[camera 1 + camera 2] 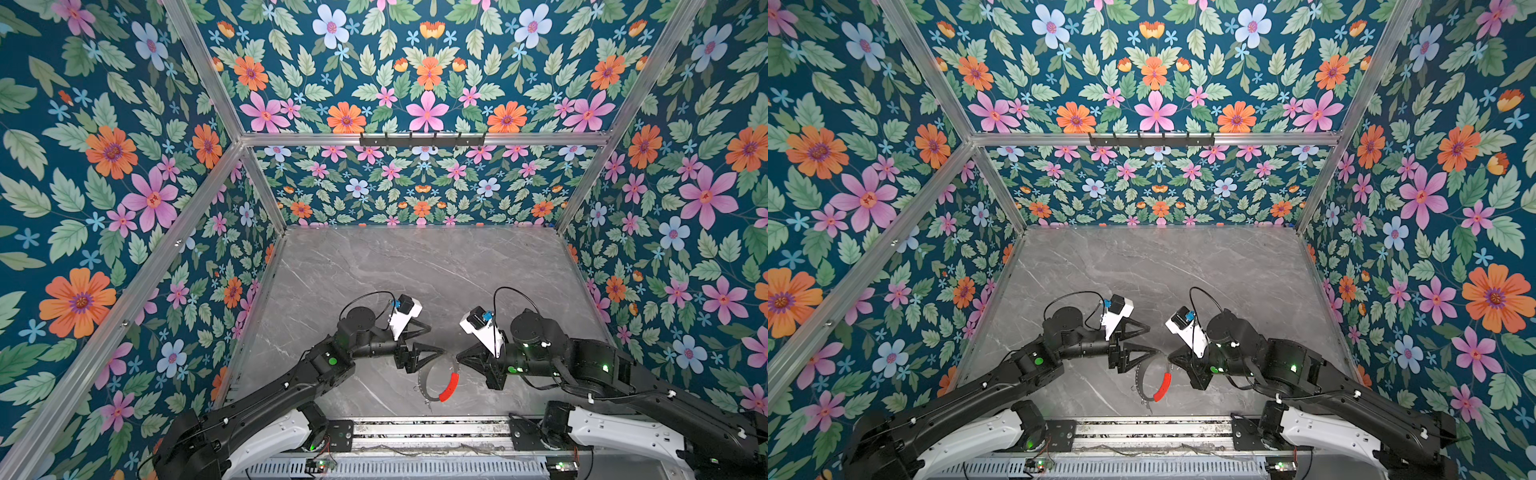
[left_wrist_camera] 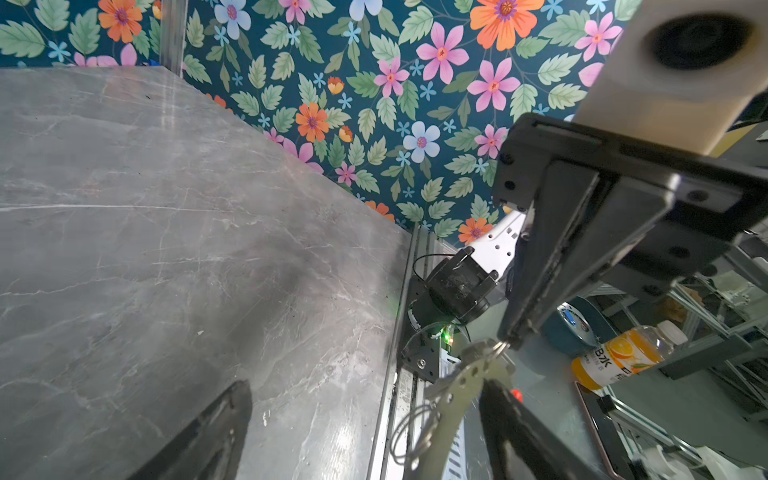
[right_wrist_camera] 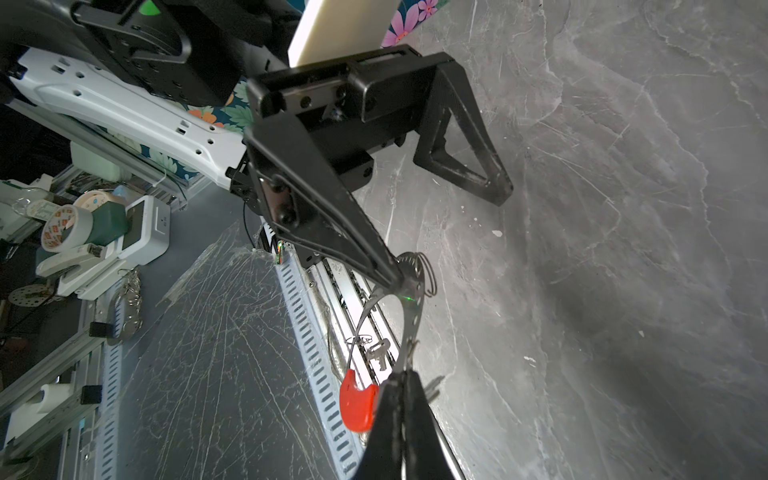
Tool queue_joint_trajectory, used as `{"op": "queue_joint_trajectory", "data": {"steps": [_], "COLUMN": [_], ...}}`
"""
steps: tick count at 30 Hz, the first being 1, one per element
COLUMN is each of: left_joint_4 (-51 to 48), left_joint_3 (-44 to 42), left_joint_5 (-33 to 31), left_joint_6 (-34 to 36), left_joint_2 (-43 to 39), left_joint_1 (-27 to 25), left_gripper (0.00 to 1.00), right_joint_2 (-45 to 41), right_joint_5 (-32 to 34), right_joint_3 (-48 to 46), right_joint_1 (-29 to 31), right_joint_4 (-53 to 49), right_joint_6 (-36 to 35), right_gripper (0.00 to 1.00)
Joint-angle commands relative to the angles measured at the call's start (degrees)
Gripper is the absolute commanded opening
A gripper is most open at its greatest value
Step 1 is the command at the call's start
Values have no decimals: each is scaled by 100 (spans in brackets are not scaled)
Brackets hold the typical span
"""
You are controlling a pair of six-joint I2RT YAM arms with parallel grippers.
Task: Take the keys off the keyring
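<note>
Nearby, only bare marble table (image 1: 415, 270) surrounds the keyring (image 1: 424, 384).

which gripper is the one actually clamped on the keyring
The right gripper: its jaws are shut on the keyring. The left gripper stands open, only one finger touching it.

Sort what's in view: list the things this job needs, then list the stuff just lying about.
Job:
- keyring, held up by the shut right hand
- red sleeve on the keyring
- key hanging from the keyring
- left hand, open beside the keyring

Lying about, off the table:
- orange drink bottle
- tape roll
- blue tape roll
</note>
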Motion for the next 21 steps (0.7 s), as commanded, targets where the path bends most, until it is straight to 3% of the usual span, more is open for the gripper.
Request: {"op": "queue_joint_trajectory", "data": {"steps": [1, 5, 13, 17, 18, 20, 21], "left_joint_4": [522, 1254, 959, 283, 108, -335, -505], "left_joint_3": [-24, -147, 8, 243, 305, 513, 601], "left_joint_5": [800, 1540, 1416, 1041, 970, 917, 944], "left_joint_6": [-150, -574, -628, -175, -78, 134, 217], "left_joint_2": [102, 84, 398, 363, 314, 226, 206], "left_joint_1": [1, -5, -53, -54, -56, -52, -56], "left_gripper": [81, 61, 4, 0, 0, 0, 0], "right_joint_2": [-16, -13, 20, -95, -190, -432, -543], "right_joint_5": [-7, 41, -181, 297, 449, 635, 670], "right_joint_3": [17, -69, -236, -298, -337, -413, -480], "right_joint_1": [-31, -193, -367, -365, -364, -365, -366], "right_joint_4": [299, 440, 892, 937, 947, 938, 970], "right_joint_6": [-79, -68, 44, 145, 151, 118, 104], "right_gripper": [0, 0, 0, 0, 4, 39, 48]}}
